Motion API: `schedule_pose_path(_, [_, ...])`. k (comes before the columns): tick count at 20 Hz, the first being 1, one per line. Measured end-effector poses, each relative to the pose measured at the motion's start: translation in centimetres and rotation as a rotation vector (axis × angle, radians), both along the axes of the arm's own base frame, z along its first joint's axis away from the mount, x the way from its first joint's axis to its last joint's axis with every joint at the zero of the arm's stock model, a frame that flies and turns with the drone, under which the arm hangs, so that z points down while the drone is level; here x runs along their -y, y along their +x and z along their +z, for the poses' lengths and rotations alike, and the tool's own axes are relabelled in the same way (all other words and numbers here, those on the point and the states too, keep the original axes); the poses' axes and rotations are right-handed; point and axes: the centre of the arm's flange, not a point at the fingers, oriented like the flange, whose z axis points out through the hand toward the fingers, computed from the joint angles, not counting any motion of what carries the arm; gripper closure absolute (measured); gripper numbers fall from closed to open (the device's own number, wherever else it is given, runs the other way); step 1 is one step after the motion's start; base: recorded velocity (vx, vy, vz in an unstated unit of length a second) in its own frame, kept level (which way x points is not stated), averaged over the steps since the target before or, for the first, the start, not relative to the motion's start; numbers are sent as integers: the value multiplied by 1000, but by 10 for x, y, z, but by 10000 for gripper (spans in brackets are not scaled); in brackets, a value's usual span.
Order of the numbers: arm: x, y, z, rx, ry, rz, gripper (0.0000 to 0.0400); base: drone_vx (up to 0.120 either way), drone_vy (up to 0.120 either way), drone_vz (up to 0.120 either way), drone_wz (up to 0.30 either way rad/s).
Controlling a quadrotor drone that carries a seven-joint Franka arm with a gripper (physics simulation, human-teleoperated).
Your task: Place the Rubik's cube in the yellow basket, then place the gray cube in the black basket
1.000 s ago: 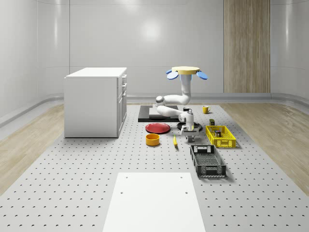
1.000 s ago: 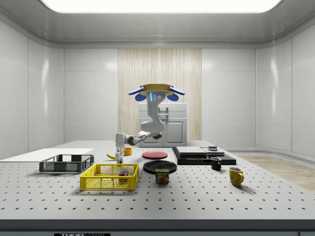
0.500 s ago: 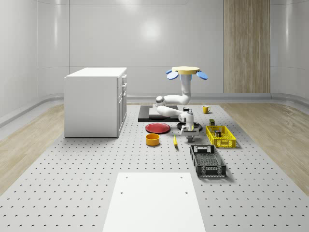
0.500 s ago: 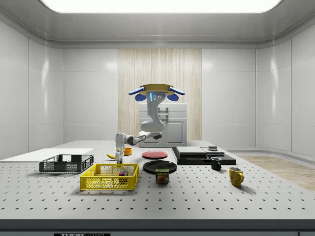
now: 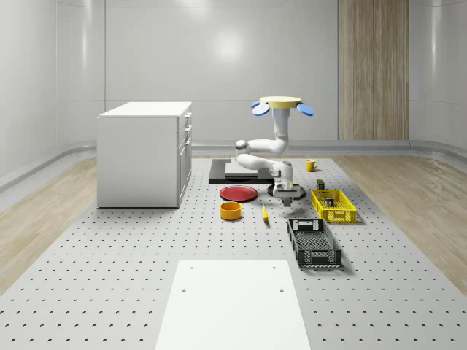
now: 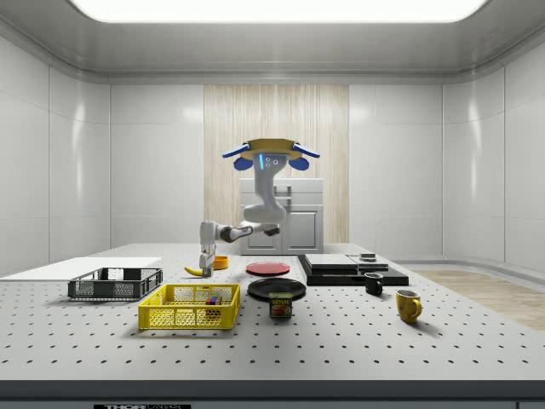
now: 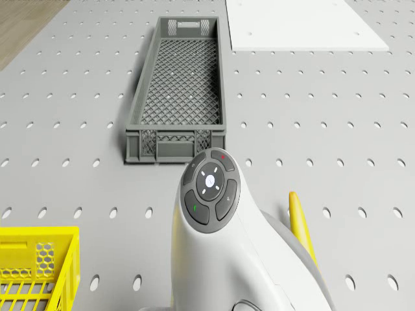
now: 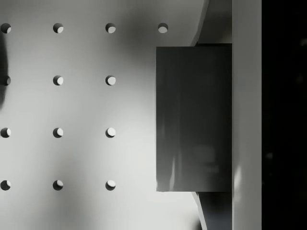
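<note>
The Rubik's cube [image 6: 210,300] lies inside the yellow basket [image 5: 333,206] [image 6: 189,307] [image 7: 35,272]. The black basket [image 5: 314,243] [image 6: 115,283] [image 7: 178,91] sits in front of it with nothing in it. My drone [image 5: 282,104] [image 6: 271,152] hovers over the middle of the table, its arm bent down. The gripper [image 5: 287,194] [image 6: 205,261] hangs a little above the table, between the banana and the yellow basket. It is shut on the gray cube [image 8: 194,117], which shows close up above the perforated table, against one of the fingers [image 8: 247,115].
A banana [image 5: 264,213] [image 7: 299,220], an orange bowl [image 5: 230,211] and a red plate [image 5: 238,193] lie beside the gripper. A white cabinet [image 5: 142,153] stands on the whole-scene view's left, a white board [image 5: 232,302] in front. A can [image 6: 280,305] and mugs [image 6: 408,305] sit beyond the yellow basket.
The drone and arm have risen a little. The gripper has come up off the table with the gray cube in it.
</note>
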Motion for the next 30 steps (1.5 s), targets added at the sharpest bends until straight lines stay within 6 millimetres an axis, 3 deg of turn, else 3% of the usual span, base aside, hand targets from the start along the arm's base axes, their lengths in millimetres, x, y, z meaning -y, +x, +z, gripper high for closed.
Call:
schedule_pose_path(3, [0,0,-3,0,0,0,150,0,13,120,0])
schedule_pose_path(8, [0,0,-6,0,0,0,150,16,120,0,0])
schedule_pose_path(18, [0,0,-7,0,0,0,150,120,112,0,0])
schedule_pose_path(30, [0,0,-7,0,0,0,150,120,13,0,0])
